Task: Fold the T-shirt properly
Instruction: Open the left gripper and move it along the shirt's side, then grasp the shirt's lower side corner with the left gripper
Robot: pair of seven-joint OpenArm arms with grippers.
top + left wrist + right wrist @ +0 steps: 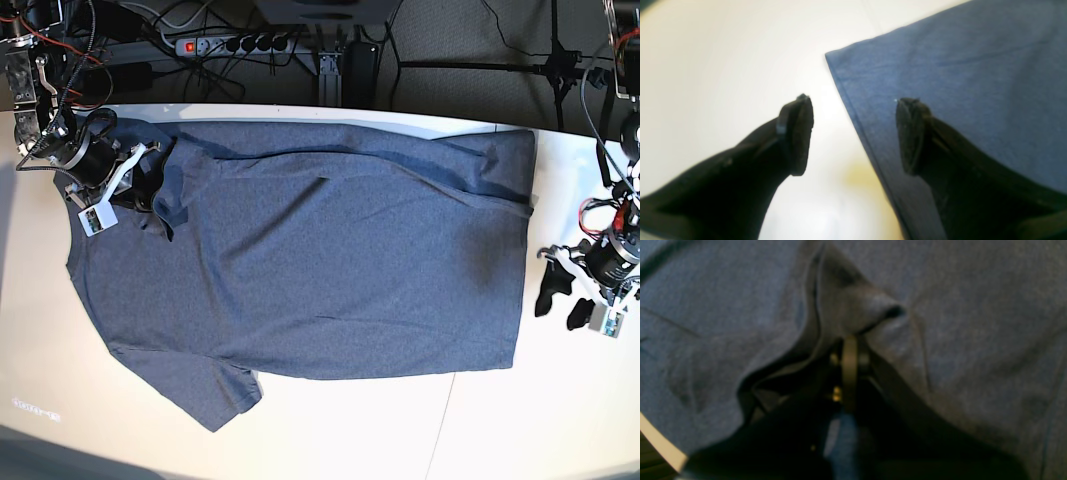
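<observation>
The T-shirt (320,260) lies spread flat on the white table, blue-grey, with one sleeve (215,390) pointing to the near left. My right gripper (150,195) is at the shirt's far left and is shut on a raised fold of the fabric (853,306); its closed fingertips (850,346) pinch the cloth. My left gripper (562,300) hovers open just past the shirt's right hem. In the left wrist view one finger (796,133) hangs over bare table and the other over the T-shirt (973,83). The hem edge runs between them and nothing is held.
The white table (350,430) extends past the shirt at the front and right. Behind its far edge sit a power strip (235,43), cables and a stand (553,60). A thin seam (440,420) crosses the tabletop.
</observation>
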